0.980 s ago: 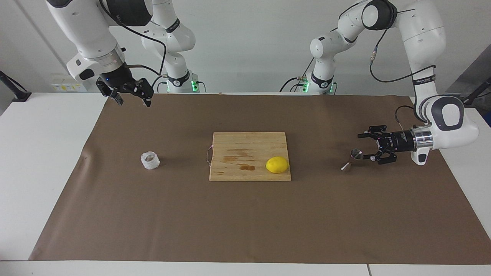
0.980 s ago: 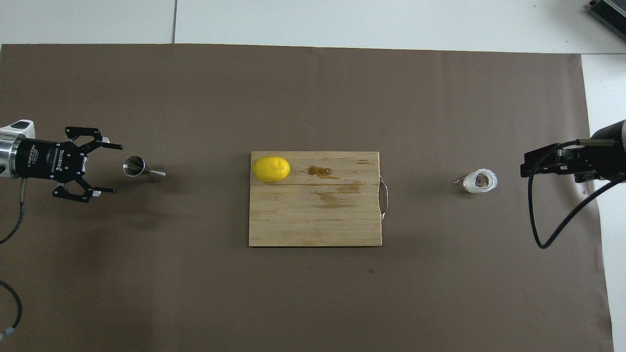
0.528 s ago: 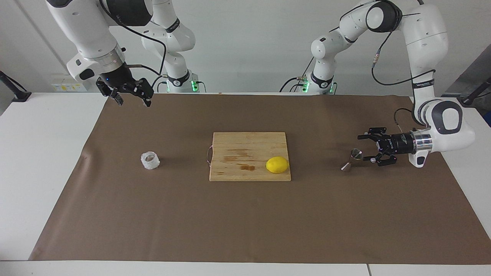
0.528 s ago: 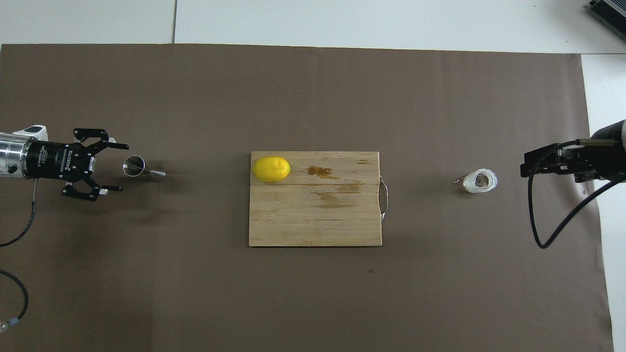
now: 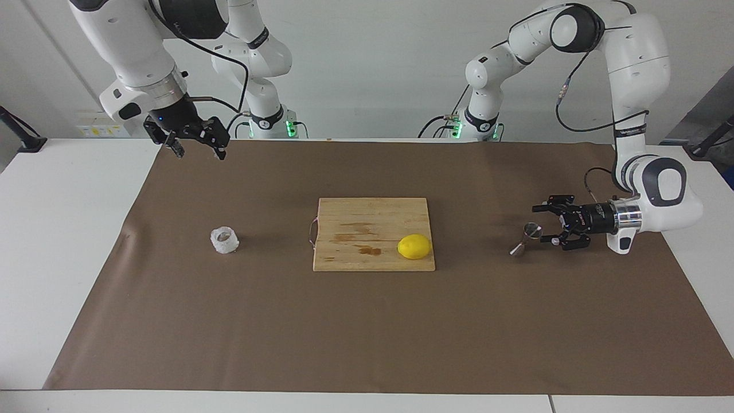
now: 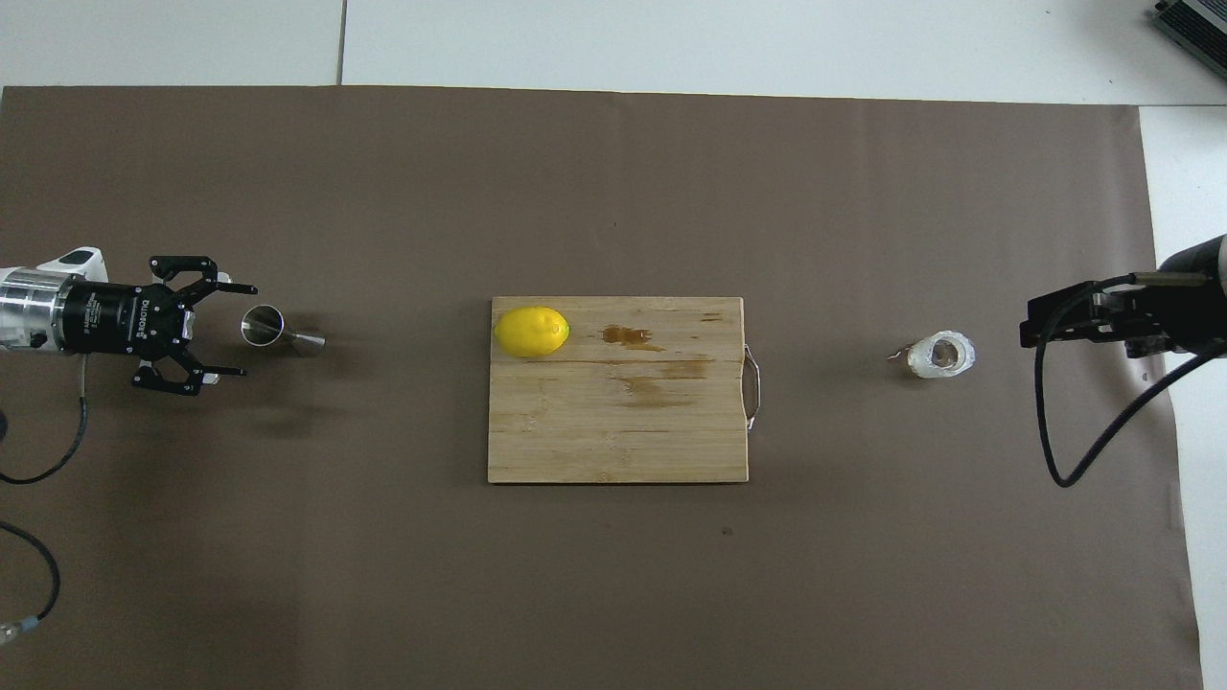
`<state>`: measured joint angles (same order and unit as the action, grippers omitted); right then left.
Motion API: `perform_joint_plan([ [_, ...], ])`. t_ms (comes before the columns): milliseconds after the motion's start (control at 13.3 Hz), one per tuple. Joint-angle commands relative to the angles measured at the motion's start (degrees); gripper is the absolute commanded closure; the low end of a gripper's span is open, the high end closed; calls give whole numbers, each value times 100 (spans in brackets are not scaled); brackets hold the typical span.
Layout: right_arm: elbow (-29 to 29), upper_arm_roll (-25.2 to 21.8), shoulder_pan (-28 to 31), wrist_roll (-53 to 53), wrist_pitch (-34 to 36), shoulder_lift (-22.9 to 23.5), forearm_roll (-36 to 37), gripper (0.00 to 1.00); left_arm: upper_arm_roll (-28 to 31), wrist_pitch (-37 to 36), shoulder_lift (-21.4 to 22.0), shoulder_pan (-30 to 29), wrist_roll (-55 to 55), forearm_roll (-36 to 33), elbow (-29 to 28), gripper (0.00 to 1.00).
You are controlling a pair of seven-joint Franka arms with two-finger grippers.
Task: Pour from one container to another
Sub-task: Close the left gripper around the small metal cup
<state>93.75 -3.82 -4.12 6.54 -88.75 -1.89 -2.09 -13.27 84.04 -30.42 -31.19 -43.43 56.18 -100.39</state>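
Observation:
The white crinkled cup (image 5: 224, 240) (image 6: 941, 356) stands upright on the brown mat toward the right arm's end. Toward the left arm's end stands the steel jigger (image 5: 526, 239) (image 6: 278, 330), also upright. My left gripper (image 5: 543, 223) (image 6: 245, 330) lies level and low beside the jigger, open. Its fingertips stand wide on either side of the jigger's upper cone without touching it. My right gripper (image 5: 198, 151) (image 6: 1054, 321) waits high over the mat's edge at the right arm's end, open and empty.
A wooden cutting board (image 5: 355, 255) (image 6: 623, 436) with brown stains lies mid-table. A yellow lemon (image 5: 414, 246) (image 6: 531, 332) rests on the board's corner on the jigger's side. A black cable (image 6: 1083, 450) hangs from the right arm.
My left gripper has come lower and crept toward the jigger, still open. The right arm, cup, jigger and lemon have not moved.

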Motion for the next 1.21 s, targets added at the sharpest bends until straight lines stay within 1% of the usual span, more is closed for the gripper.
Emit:
perform_joint_plan([
  [0, 91, -40, 25, -109, 7, -110, -116, 0, -105, 130, -175, -80, 116, 77, 11, 0],
  [151, 91, -40, 25, -109, 7, -110, -116, 0, -114, 157, -271, -89, 116, 68, 19, 0],
  [1131, 91, -40, 25, -109, 7, -110, -116, 0, -140, 165, -272, -71, 10, 156, -139, 0],
])
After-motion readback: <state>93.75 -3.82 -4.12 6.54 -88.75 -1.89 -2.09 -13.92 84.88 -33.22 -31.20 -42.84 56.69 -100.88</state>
